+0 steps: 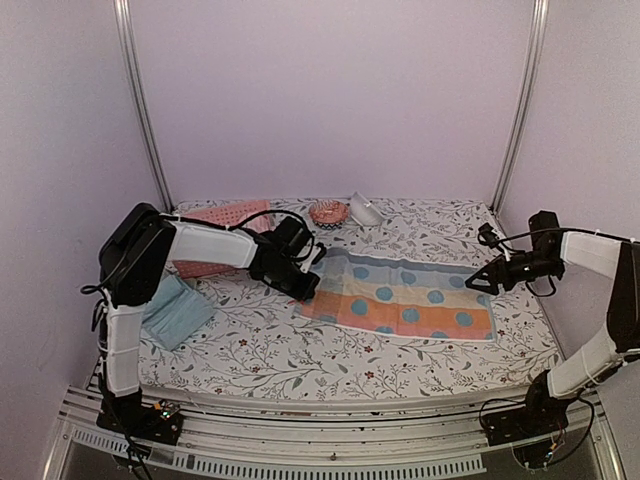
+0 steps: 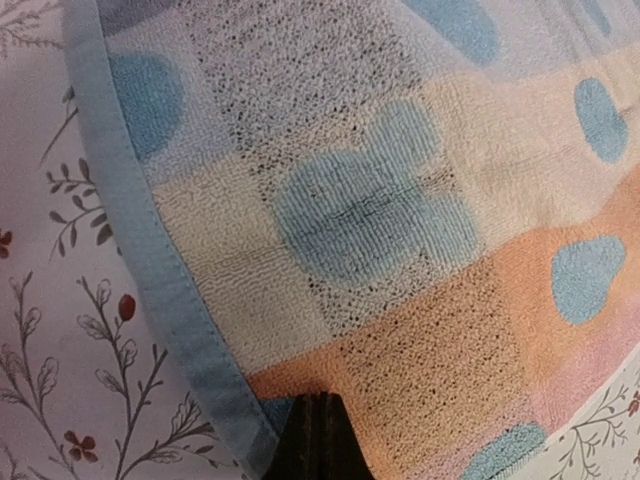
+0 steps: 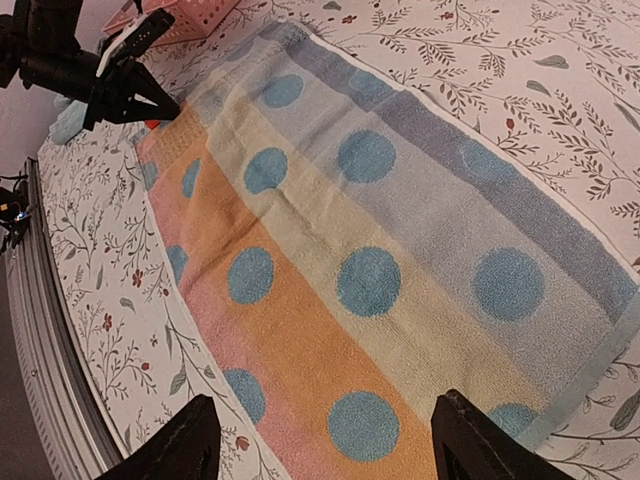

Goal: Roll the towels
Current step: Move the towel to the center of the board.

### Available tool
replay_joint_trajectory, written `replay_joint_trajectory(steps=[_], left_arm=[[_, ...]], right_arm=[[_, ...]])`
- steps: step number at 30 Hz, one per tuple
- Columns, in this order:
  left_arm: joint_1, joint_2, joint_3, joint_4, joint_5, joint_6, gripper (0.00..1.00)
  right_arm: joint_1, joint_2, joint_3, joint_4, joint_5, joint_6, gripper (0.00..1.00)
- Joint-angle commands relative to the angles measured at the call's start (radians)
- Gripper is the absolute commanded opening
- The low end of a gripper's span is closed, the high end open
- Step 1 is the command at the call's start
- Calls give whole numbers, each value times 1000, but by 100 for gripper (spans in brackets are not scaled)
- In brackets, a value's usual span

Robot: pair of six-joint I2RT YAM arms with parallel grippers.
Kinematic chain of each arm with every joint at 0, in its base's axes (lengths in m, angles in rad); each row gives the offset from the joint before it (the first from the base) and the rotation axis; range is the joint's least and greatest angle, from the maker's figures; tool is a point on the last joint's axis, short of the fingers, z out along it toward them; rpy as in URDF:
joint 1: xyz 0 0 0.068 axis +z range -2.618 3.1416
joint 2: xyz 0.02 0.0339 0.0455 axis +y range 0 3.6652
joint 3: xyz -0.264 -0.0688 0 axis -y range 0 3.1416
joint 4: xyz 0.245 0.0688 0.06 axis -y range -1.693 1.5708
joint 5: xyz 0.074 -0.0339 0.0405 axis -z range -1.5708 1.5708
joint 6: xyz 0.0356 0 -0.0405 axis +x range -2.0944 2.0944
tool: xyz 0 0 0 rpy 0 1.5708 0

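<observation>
Desk (image 1: 270, 350): covered by a white cloth printed with fine sprigs and small red flowers.

Patterned towel (image 1: 400, 295): lies spread flat, right of centre, as a long rectangle. It is terry cloth with a looped pile in lengthwise bands of grey-blue, cream, orange and pink, scattered with round blue spots and bound by a smooth light-blue hem. In the left wrist view the pile (image 2: 360, 210) shows a coarse, open weave in square patches.

Left pincer (image 1: 305, 288): sits at the towel's left end with its tips pressed together into a single dark wedge (image 2: 315, 440). The hem and the orange cloth close in on both sides of the wedge, but it is empty, resting on the towel.

Right pincer (image 3: 325, 420): hangs over the towel's right end. Its two dark fingers (image 3: 190, 445) stand spread wide, and no contact with the cloth is evident.

Pale teal towel (image 1: 178, 312): plain soft cloth, folded to a rough square. It lies at the left of the desk, well apart from the patterned towel.

Pink basket (image 1: 232, 213): rigid plastic perforated with rows of holes, at the far left behind the left arm.

Far edge: a small round orange-red dish (image 1: 328, 212), and just beside it a white object (image 1: 366, 211) whose shape cannot be made out.
</observation>
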Motion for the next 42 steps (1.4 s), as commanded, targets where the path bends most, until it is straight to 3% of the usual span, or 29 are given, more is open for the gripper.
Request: replay_joint_trajectory(steps=[1, 10, 16, 19, 22, 24, 25, 28, 37, 42], left_arm=[[7, -52, -143, -136, -62, -46, 0], [-43, -312, -429, -191, -27, -214, 0], [-76, -453, -413, -352, -106, -250, 0], [-70, -509, -362, -364, -142, -224, 16], [-70, -527, -356, -326, -79, -210, 13], [-73, -526, -377, -289, -14, -212, 0], [-74, -522, -388, -274, 12, -217, 0], [-77, -509, -430, -241, 58, -219, 0], [-112, -466, -517, -192, 150, -228, 0], [-131, -439, -545, -224, 113, -250, 0]], right_arm=[[8, -5, 35, -25, 7, -1, 73], [10, 8, 96, -70, 152, -8, 68], [37, 5, 156, -247, 179, -143, 68], [84, 11, 152, -328, 216, -248, 67], [155, 38, 135, -348, 286, -276, 57], [195, 74, 126, -353, 332, -272, 38], [209, 96, 123, -353, 352, -259, 28], [215, 147, 100, -325, 405, -234, 13], [238, 179, -8, -244, 466, -234, 8], [242, 231, -54, -210, 499, -236, 8]])
